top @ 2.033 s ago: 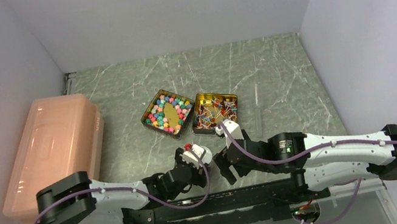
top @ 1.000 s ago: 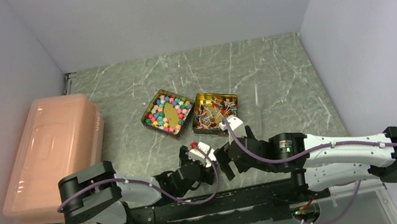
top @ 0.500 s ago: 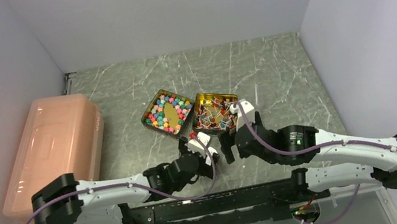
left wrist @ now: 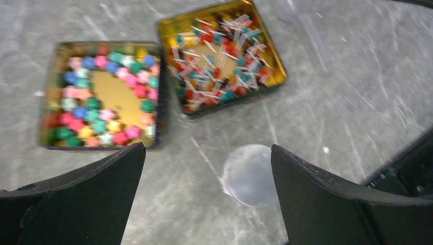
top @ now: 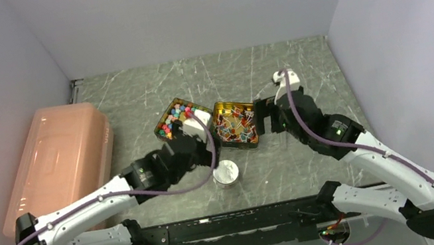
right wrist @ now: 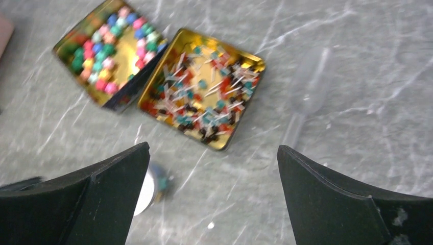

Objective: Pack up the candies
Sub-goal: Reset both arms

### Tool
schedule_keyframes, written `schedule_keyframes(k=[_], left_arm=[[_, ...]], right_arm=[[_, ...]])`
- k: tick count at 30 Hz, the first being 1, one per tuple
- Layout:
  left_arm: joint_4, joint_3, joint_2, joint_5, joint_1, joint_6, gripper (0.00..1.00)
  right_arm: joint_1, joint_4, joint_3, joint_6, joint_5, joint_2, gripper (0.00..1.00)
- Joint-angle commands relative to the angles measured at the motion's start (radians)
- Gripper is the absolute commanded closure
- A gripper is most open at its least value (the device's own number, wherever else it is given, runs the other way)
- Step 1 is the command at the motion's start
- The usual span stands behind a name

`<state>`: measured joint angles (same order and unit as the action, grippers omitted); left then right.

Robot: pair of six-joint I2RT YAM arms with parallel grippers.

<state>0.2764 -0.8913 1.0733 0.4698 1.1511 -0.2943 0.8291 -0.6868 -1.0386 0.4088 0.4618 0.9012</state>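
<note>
Two open, empty hands, left hand (top: 192, 129) and right hand (top: 265, 116), poised near multicoloured candies (left wrist: 104, 65) in square gold tins (right wrist: 240, 52): retreat stage; next, withdraw.

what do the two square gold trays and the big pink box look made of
Left tin and right tin: likely thin metal, shiny gold finish catching light. Pink box: probably translucent plastic, smooth with soft glare.
</note>
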Motion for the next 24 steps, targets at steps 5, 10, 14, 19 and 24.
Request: schedule_keyframes(k=[5,10,14,19,24], left_arm=[[0.302,-0.211,-0.090,-0.043,-0.278,0.113,0.01],[0.316,-0.228,-0.144,-0.110,-0.507,0.139,0.00],[0.279,-0.170,-0.206,-0.132,-0.619,0.144,0.01],[0.253,-0.071,-0.290,-0.045,-0.623,0.123,0.01],[0.208,-0.007,-0.387,-0.084,-0.623,0.128,0.00]], right_arm=[[-0.400,0.188,-0.010,-0.091,-0.267,0.017,0.00],[-0.626,0.271,0.063,-0.024,-0.427,0.015,0.00],[-0.715,0.312,0.125,0.001,-0.457,0.009,0.00],[-0.731,0.344,0.197,-0.006,-0.437,-0.070,0.00],[-0.730,0.366,0.264,-0.014,-0.447,-0.161,0.00]])
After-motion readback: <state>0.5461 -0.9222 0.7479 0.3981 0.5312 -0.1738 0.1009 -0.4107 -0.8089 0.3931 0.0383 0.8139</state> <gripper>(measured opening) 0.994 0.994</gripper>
